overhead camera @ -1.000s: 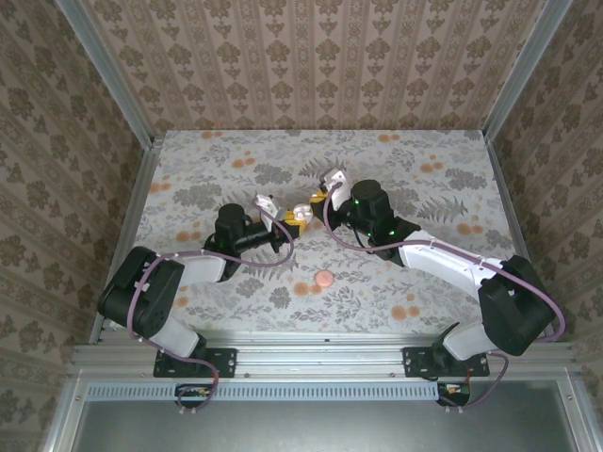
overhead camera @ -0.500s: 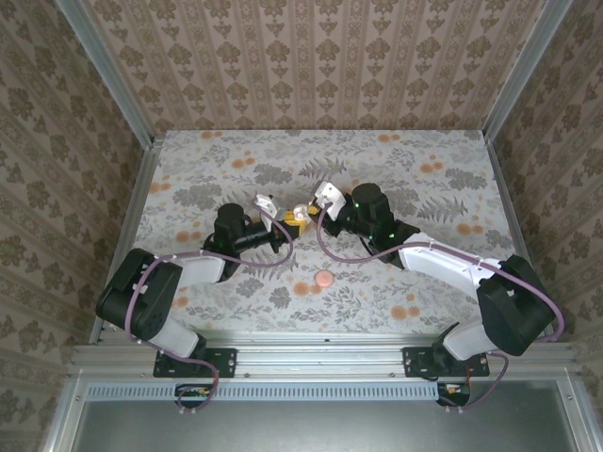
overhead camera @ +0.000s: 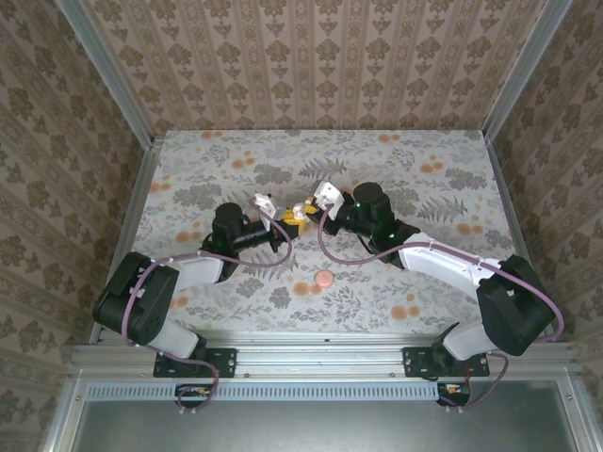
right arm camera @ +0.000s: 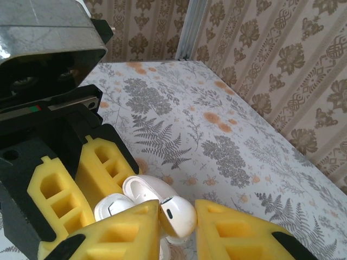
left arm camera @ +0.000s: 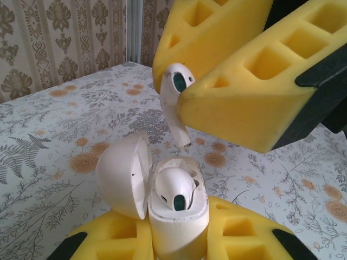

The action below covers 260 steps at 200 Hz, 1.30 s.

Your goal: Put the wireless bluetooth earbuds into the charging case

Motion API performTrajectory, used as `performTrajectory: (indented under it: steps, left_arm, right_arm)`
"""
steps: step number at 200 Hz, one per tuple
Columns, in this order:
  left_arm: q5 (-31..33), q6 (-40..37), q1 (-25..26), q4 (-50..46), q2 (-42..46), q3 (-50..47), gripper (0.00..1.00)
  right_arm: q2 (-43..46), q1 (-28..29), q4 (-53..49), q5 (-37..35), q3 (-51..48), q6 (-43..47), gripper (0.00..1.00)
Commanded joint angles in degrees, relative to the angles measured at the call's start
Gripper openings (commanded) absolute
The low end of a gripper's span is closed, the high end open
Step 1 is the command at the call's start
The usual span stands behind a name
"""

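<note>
The charging case (left arm camera: pixel 179 219) is white and stands upright between the yellow fingers of my left gripper (left arm camera: pixel 179 241), which is shut on it. Its lid (left arm camera: pixel 122 176) hangs open to the left. One earbud (left arm camera: pixel 173 190) sits in a well of the case. My right gripper (right arm camera: pixel 178 227) is shut on the other earbud (right arm camera: pixel 179 215), pinching its head, with the stem pointing down. This earbud (left arm camera: pixel 172 100) hangs just above the case's open top, not touching it. In the top view both grippers (overhead camera: pixel 288 219) (overhead camera: pixel 307 208) meet mid-table.
A small round pink puck (overhead camera: pixel 324 278) lies on the flower-printed table (overhead camera: pixel 424 151), nearer the arm bases than the grippers. Metal posts and patterned walls close in the table at the back and sides. Cables loop from both wrists.
My right gripper has moved a little left and nearer, bringing its earbud over the open case. The left gripper has barely moved.
</note>
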State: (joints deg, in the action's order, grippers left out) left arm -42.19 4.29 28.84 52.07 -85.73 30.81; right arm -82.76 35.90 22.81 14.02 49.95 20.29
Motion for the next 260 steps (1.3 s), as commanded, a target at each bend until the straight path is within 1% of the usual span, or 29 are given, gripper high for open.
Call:
performTrajectory:
  steps: [1, 33, 156, 206, 260]
  left_arm:
    - [-0.28, 0.96, -0.35, 2.02, 1.27, 1.20, 0.14]
    - [0.01, 2.03, -0.62, 3.78, 0.75, 1.24, 0.14]
    - [0.10, 2.20, -1.27, 3.91, 1.49, 1.72, 0.14]
    - [-0.51, 1.86, -1.29, 3.12, 1.65, 2.06, 0.14]
    - [-1.00, 1.33, -1.29, 1.87, 1.71, 2.04, 0.14]
  right_arm:
    - [-0.76, 0.31, 2.24, 2.07, -0.57, -1.86, 0.22]
    - [-0.82, 0.31, 2.12, 2.67, -0.74, -2.18, 0.22]
    - [-1.45, 0.31, 0.57, 5.31, -0.65, -1.73, 0.21]
    - [-1.79, 0.31, 3.32, 1.00, -0.62, -1.69, 0.21]
    - [-1.35, 0.31, 3.33, 0.56, 0.98, -0.96, 0.21]
